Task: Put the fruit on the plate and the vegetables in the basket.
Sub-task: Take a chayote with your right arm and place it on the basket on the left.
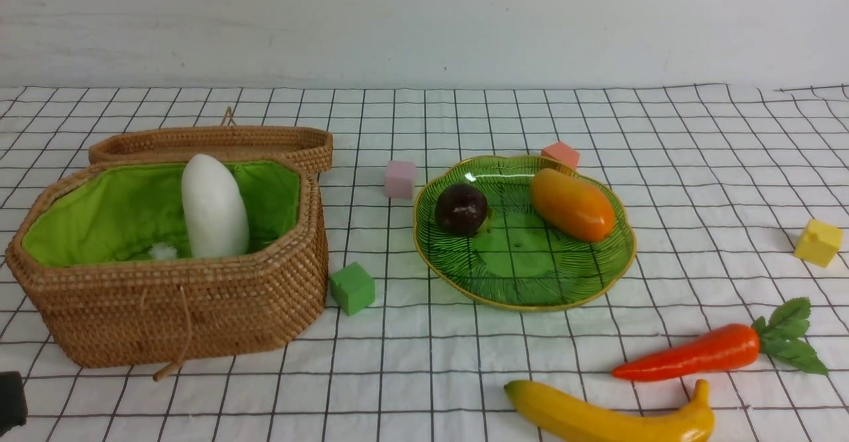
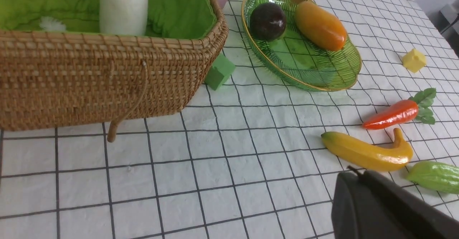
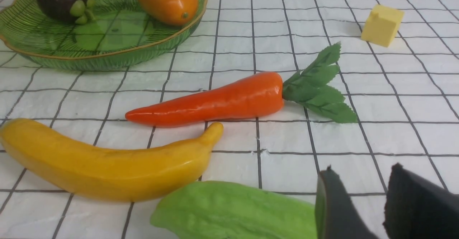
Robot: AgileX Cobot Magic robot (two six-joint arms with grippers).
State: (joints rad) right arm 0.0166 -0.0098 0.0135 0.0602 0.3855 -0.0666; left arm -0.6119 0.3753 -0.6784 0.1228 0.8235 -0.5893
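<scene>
Foam cubes (image 1: pixel 352 288), green gourd (image 3: pixel 233 210)

A brown woven wicker basket (image 1: pixel 166 309), octagonal and lined in bright green cloth, sits at the left of the worktop (image 1: pixel 464 362). Its hinged lid (image 1: pixel 212 142) is folded back behind it. A fat white radish (image 1: pixel 213 206) stands upright inside. Right of centre lies a shallow green glass plate (image 1: pixel 530 283), leaf-ribbed with a wavy gold rim. On it rest a glossy purple-brown ball (image 1: pixel 461 209) at the left and an orange-yellow mango (image 1: pixel 572 204) at the far right, set apart. At the near right, off the plate, a slim orange-red carrot (image 1: pixel 690 352) lies with its green leaves pointing right. A long yellow banana (image 1: pixel 610 419) lies nearer still, its stem tip just beside the carrot.
</scene>
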